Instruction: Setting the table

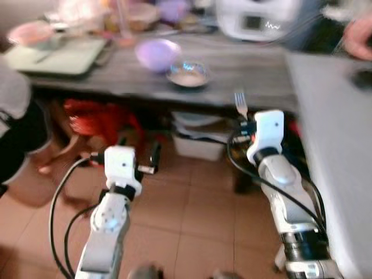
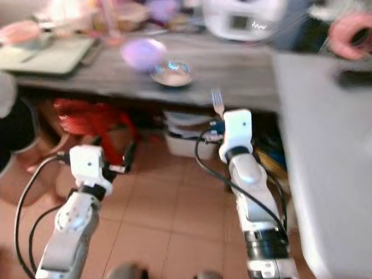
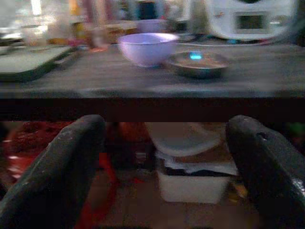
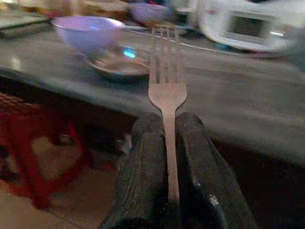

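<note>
Starting at the far left, a pale green tray (image 1: 55, 57) lies on the dark grey wooden table (image 1: 244, 78), with blurred jars and containers behind it. A person's dark-clothed body (image 1: 14, 128) shows at the left edge, near the table's end. Under the table on the left stands a red stool (image 1: 99, 119) on the terracotta tiled floor (image 1: 192, 215). Nearer, the left gripper (image 3: 164, 167) hangs in front of the table edge, just above the tabletop level, its two black fingers (image 3: 57, 167) released and spread wide with nothing between them; through the gap a white plastic box (image 3: 193, 183) shows under the table.

Toward the middle of the table a lilac bowl (image 1: 157, 54) sits just left of a shallow metal dish (image 1: 188, 74), the two close together or touching; the blur makes it hard to tell which. Farther back and to the right stands a white appliance (image 1: 256, 20) with a small display.

Right of centre, the right gripper (image 4: 167, 143) is raised near the table's front edge, clenched on a silver fork (image 4: 167, 88). The fork's handle is pinched between the two fingers and its tines point upward and away toward the table, standing just short of the tabletop, right of the dish.

On the right a lighter grey surface (image 1: 337, 133) runs from the table toward the near side. At the far right top corner a pink ring-shaped roll lies on it
</note>
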